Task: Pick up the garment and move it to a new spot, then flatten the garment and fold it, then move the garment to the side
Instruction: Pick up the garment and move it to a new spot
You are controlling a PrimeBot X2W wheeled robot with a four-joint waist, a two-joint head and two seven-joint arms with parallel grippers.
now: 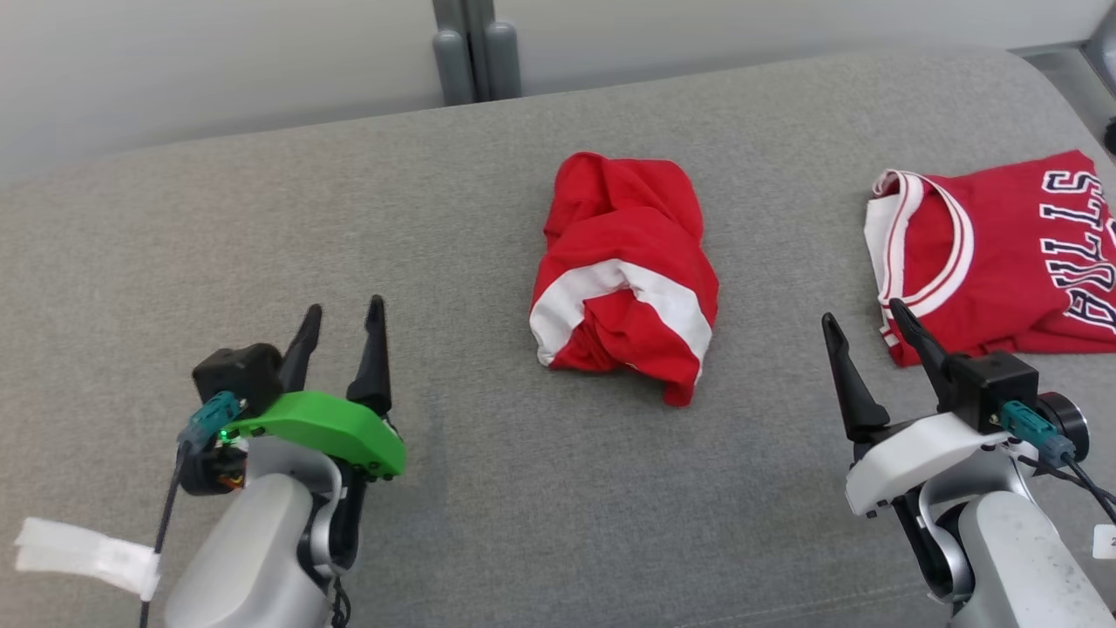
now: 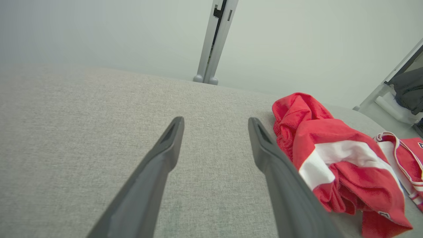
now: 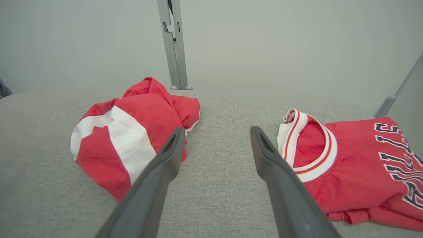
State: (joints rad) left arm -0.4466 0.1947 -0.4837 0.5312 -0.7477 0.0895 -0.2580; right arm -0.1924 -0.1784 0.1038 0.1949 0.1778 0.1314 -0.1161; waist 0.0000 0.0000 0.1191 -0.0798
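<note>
Grey padded worktop [image 1: 261, 218] spans the head view. Folded red Bulls jersey [image 1: 1003, 253] lies flat at far R edge. Crumpled red garment [image 1: 623, 279] w/ white stripe sits mid-worktop, betw. the two arms, clear of both. L pincer [image 1: 345, 305], green-capped, front L: fingers spread, nothing betw. them. R pincer [image 1: 861, 311], front R: also spread & empty, tips near jersey's collar.

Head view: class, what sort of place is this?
Probably an indoor test room for folding clothes: a grey cloth-covered surface, a bare pale wall with a metal post, a crumpled red garment, a red jersey.
</note>
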